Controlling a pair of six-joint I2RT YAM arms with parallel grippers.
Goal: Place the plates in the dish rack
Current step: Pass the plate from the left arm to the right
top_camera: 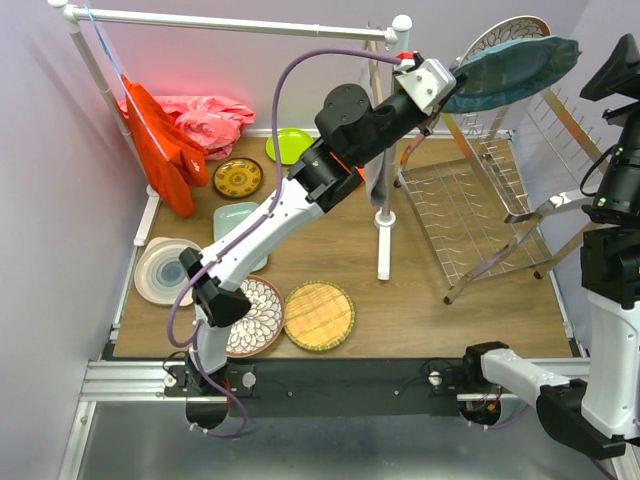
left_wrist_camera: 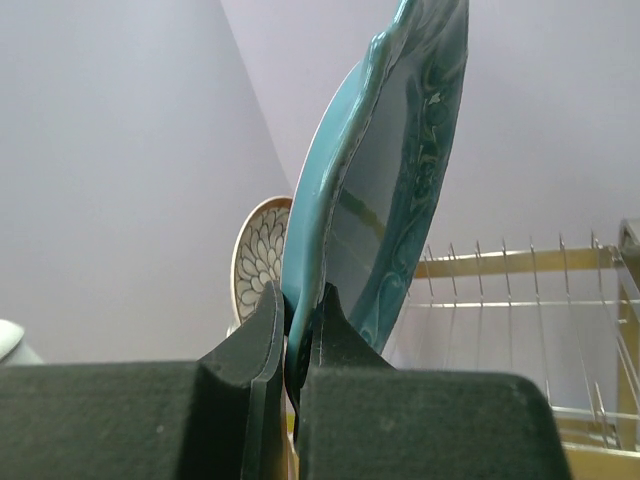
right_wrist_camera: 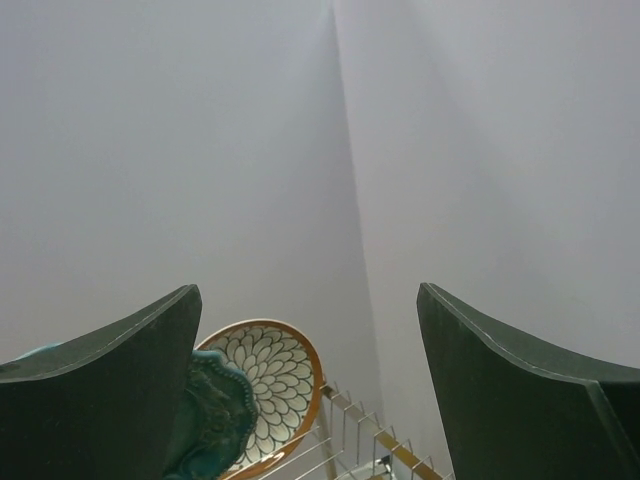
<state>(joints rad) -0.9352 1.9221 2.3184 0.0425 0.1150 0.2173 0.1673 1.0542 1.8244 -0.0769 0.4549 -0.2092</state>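
My left gripper is shut on the rim of the teal scalloped plate and holds it on edge high over the back of the dish rack. A brown-rimmed floral plate stands upright in the rack just behind the teal plate. The right gripper is open and holds nothing. It is raised at the rack's right side and looks toward the floral plate. More plates lie on the table at the left: lime green, yellow-brown patterned, mint tray, white ringed, floral, woven yellow.
A white pipe rail spans the back, with its post foot between the plates and the rack. A red cloth hangs from the rail and a pink cloth lies behind it. Walls close in at the left, back and right.
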